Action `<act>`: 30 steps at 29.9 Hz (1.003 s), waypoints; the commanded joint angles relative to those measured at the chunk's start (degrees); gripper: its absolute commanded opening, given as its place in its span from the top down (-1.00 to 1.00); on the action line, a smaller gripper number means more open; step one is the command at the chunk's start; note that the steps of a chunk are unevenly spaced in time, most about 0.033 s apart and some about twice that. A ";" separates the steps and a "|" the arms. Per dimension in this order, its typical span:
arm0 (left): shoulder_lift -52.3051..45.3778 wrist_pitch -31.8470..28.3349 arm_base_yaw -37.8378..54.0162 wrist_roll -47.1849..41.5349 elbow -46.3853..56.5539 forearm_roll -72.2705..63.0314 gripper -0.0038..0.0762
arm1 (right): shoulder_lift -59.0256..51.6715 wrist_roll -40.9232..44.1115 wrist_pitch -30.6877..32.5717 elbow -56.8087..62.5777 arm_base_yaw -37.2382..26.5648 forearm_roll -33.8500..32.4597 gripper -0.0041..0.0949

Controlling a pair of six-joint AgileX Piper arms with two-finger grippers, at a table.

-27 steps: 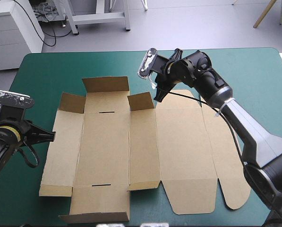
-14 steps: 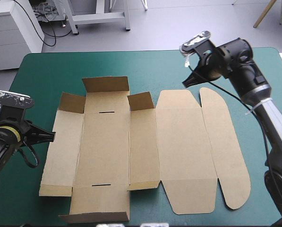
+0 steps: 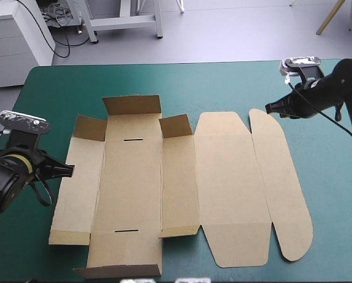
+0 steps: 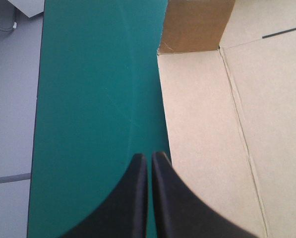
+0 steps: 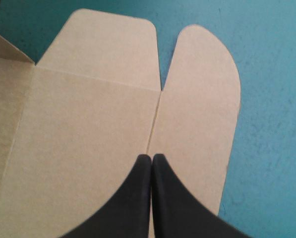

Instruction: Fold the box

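**Left to right across the teal-green tabletop (image 3: 58, 88).** The left end effector (image 3: 71, 170) is closed and holds nothing. Its black tips sit over bare cover just beside the left edge of the box (image 3: 164, 188), and the left wrist view shows no contact with the board. The box lies as a cut brown sheet at the middle of the tabletop, mostly flat. Its left side panel (image 3: 80, 188) lies down. The far flap (image 3: 132, 105) and the two small corner flaps (image 3: 176, 125) beside it stand partly raised. The lid panel (image 3: 232, 183) and the rounded flap (image 3: 282, 183) to its right lie flat. The right end effector (image 3: 269, 108) is likewise closed and empty. It is off the far right corner of the box, aimed along the crease between lid panel and rounded flap.

Folding appears barely begun. Three risks are judged likely:
- **Sliding:** nothing pins the sheet, so a closed tip pushing at the left edge could slide the whole box across the cover instead of raising the panel.
- **Skewing:** a skewed sheet would shift the creases away from where either arm is aimed.
- **Flattening:** a sweep over the far flaps could knock them flat.
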 commanded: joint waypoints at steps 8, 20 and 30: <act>11.42 -2.96 8.93 15.57 -6.00 -16.94 0.85 | -11.70 -3.07 -3.19 11.50 -2.79 1.08 0.96; 21.25 4.89 45.23 47.24 -9.70 -65.53 0.85 | -21.44 -3.07 -4.39 15.62 -2.79 -3.66 0.96; 21.92 4.77 64.85 49.85 -9.70 -74.20 0.86 | -22.42 -1.60 -4.61 15.62 -2.79 -6.04 0.96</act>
